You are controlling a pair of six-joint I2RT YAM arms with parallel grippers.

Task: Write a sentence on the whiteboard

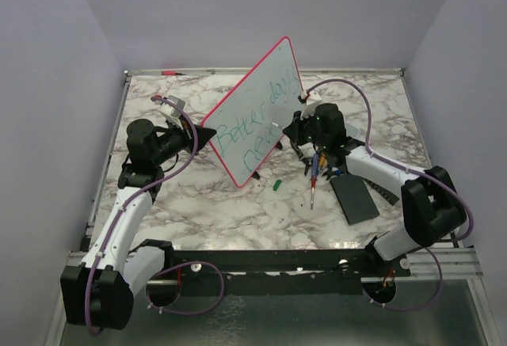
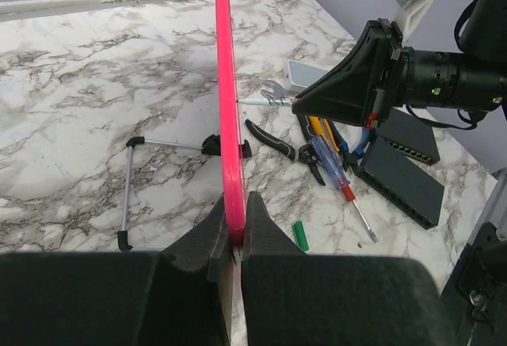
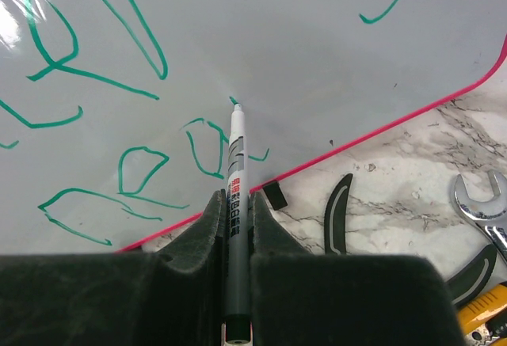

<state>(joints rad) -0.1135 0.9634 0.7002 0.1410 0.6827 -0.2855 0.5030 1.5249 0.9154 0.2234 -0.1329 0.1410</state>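
- Right gripper (image 3: 235,203) is clamped on the marker (image 3: 234,156), its fingers pinching the barrel; the nib sits right at the whiteboard (image 3: 341,37), apparently touching just beside the second line of green writing.
- Left gripper (image 2: 233,223) is pinched shut on the whiteboard's red rim, bracing it tilted up on edge in the middle of the marble table (image 1: 198,211).
- My read is that the second line is under way; light, even pressure square to the face and short strokes should stop the board rocking against the left grip.
- The bottom rim runs just below the nib, so there is little white to spare there; open white lies past the last letters, narrowing toward the rim.
- On the whiteboard's writing side, pliers (image 3: 339,211), a wrench (image 3: 479,203), a screwdriver (image 1: 314,178), a green cap (image 2: 301,235) and a black pad (image 1: 354,198) lie near its foot; I'd say a dipped wrist would meet them.
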